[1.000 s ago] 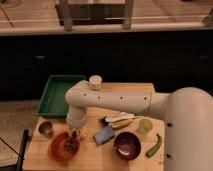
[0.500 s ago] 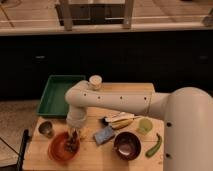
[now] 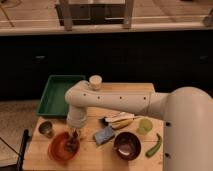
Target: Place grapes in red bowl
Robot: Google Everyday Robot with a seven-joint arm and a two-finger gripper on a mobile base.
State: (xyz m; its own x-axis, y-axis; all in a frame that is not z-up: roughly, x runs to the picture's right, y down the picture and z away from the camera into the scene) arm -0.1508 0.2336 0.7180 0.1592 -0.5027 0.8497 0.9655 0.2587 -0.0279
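Over the red bowl [image 3: 63,148], the gripper [image 3: 73,137] is lowered from the white arm [image 3: 115,102], its fingers drawn together on the grapes [image 3: 72,143], which are held just inside the bowl's rim. To the upper left of the red bowl a small metal cup [image 3: 46,129] is seen, and behind that a green tray [image 3: 57,95]. To the right of the red bowl a blue sponge [image 3: 104,134] is laid, then a dark bowl [image 3: 127,145], a banana [image 3: 121,123], a lime-green cup [image 3: 144,126] and a green pepper [image 3: 154,145], all on the wooden table [image 3: 90,157].
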